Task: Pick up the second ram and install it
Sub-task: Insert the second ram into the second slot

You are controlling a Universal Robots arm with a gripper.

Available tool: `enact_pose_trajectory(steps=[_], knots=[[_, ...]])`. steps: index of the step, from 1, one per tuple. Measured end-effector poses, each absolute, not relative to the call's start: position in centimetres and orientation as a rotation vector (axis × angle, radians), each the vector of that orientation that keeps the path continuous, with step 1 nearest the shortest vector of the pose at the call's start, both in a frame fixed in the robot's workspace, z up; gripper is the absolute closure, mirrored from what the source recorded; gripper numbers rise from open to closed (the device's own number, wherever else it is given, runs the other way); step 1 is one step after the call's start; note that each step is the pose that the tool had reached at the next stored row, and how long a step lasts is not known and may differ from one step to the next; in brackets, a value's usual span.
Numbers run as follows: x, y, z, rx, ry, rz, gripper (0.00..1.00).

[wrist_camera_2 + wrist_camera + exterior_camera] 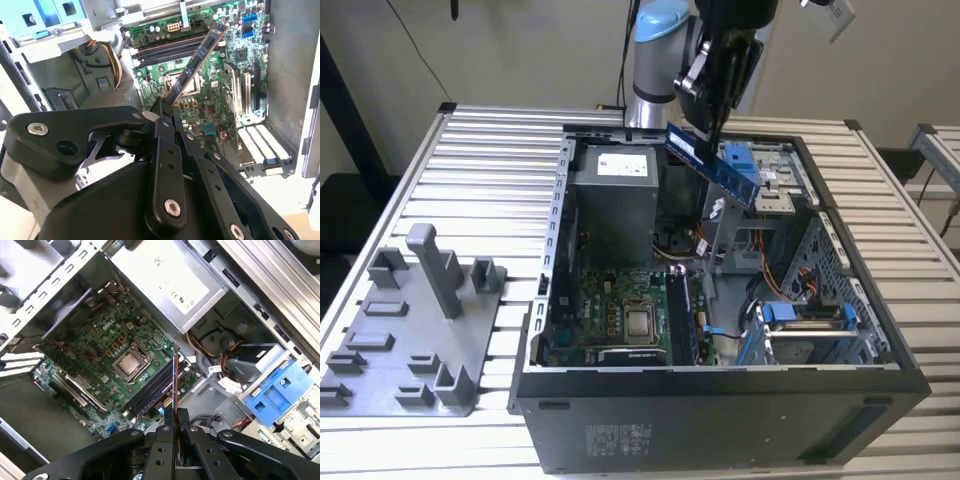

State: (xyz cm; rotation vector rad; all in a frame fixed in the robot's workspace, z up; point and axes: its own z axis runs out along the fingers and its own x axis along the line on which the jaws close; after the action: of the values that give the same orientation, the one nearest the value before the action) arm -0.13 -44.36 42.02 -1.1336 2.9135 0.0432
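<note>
The pincer (704,132) squeezed tight on the second ram (725,170), tilted high in the exterior view's upper middle. Held crooked, it risked missing the memory slots (682,315) and jamming.

The silver robot arm (648,95), capped by a light blue joint, stands upright at the far side in the exterior view. Its wrist bends over so the black claw (706,130) points steeply downward, slightly tilted. In the second wrist view its black fingers (162,150) are drawn together, pinching the middle part of a long, thin dark blue memory stick (197,60).
</note>
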Motion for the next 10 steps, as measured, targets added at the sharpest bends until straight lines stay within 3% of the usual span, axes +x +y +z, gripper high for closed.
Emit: enact_pose_trajectory(steps=[10], knots=[[-0.13, -44.36, 41.77, -0.957, 2.978, 0.028, 0.87]])
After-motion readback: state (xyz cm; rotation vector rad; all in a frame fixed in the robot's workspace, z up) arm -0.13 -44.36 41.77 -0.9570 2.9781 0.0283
